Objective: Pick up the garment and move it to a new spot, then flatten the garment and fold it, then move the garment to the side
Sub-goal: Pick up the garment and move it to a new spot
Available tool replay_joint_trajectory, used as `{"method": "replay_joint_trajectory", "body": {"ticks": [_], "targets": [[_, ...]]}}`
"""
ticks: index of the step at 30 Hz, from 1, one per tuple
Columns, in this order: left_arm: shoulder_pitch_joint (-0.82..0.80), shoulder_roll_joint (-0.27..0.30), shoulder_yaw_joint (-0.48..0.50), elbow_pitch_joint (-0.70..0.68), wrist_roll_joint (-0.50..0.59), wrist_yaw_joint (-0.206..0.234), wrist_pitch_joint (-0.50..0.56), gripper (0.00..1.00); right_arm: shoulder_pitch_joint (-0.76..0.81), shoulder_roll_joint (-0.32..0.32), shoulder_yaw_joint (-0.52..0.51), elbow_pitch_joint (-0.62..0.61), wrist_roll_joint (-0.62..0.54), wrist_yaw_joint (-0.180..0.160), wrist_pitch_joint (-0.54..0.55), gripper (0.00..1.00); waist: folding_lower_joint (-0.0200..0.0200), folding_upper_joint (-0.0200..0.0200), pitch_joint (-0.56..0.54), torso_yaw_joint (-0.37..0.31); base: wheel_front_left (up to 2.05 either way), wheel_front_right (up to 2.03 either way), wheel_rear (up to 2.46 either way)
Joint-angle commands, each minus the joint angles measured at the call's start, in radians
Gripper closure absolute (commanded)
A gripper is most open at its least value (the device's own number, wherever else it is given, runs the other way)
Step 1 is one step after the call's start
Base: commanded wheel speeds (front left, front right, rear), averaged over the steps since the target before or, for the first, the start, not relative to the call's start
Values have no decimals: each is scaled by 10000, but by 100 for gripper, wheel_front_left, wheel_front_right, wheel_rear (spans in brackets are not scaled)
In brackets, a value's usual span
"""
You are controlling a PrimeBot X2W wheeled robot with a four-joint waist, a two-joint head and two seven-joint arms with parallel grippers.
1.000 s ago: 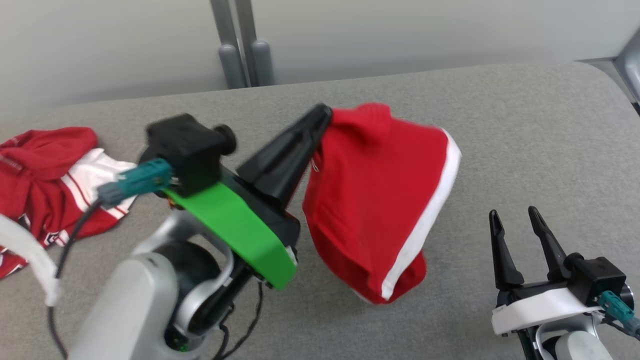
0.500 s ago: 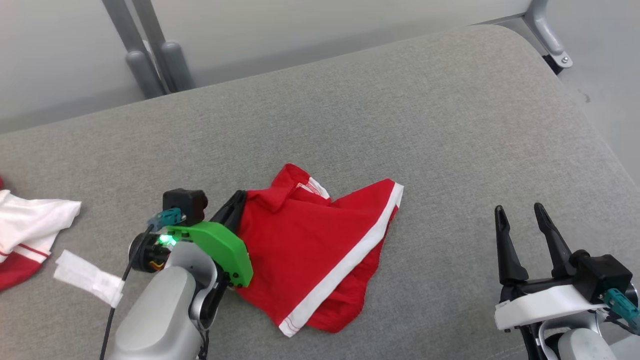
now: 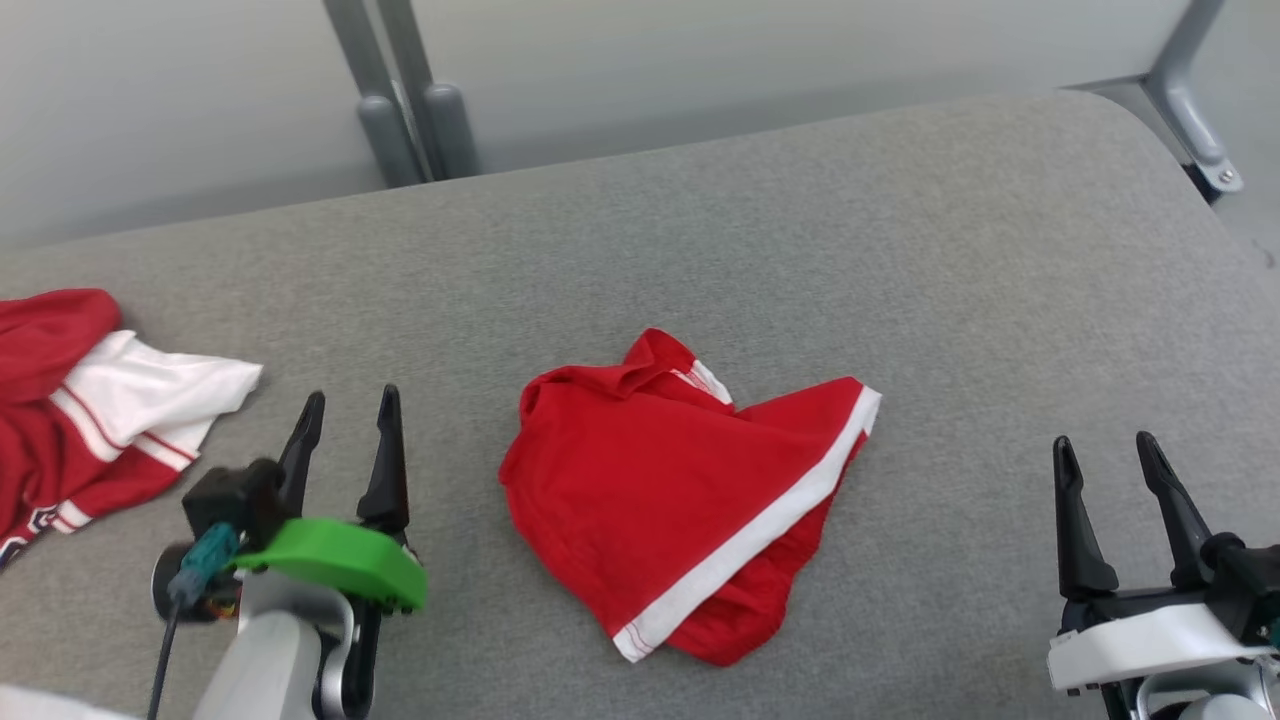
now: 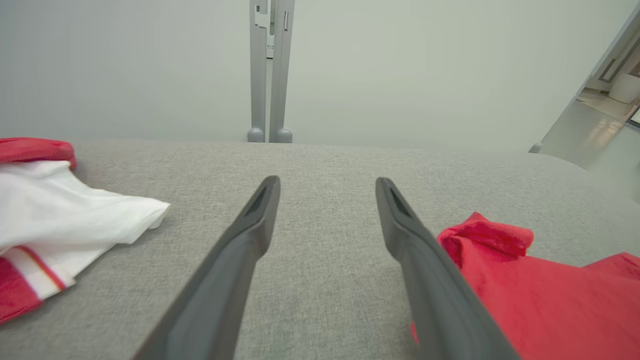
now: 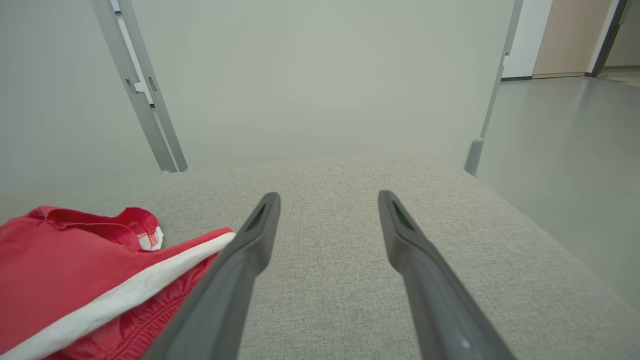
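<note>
Red garment with a white stripe, lying rumpled near the middle of a grey padded table, touched by nothing. Left gripper low at lower left, near the garment's left side, forearm reaching forward, fingers pointing away, spread apart and empty. Right gripper at lower right, well apart from the garment, same forward pose, fingers likewise spread and empty. Red-and-white clothing bunched at the table's far left.

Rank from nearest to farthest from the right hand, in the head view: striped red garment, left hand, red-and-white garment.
1. striped red garment, in the middle, left of the right hand.
2. left hand, further left.
3. red-and-white garment, far left edge.
</note>
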Motion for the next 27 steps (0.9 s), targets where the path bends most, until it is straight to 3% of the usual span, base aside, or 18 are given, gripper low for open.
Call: {"method": "replay_joint_trajectory", "body": {"ticks": [1, 5, 11, 19, 27], "targets": [[801, -119, 283, -451, 184, 76, -19, 0, 272, -95, -17, -30, -110, 1, -31, 0, 0, -1, -641, 985, 0, 0, 0], [2197, -327, 1043, -1855, 878, 127, -14, 0, 552, -241, -123, -77, -119, 1, -31, 0, 0, -1, -962, 1485, 0, 0, 0], [3659, -663, 1821, -3116, 2203, -339, -16, 0, 790, -321, -170, -119, -234, 1, -31, 0, 0, -1, -1191, 1955, 0, 0, 0], [4427, -1133, 3025, -3280, 2729, -701, -17, 0, 956, -133, -116, 154, -282, 1, -31, 0, 0, -1, -1435, 2128, 0, 0, 0], [4579, -1219, 3339, -3016, 2911, -1012, -17, 0, 1062, 70, -198, 339, -222, 1, -31, 0, 0, -1, -1423, 2053, 0, 0, 0]]}}
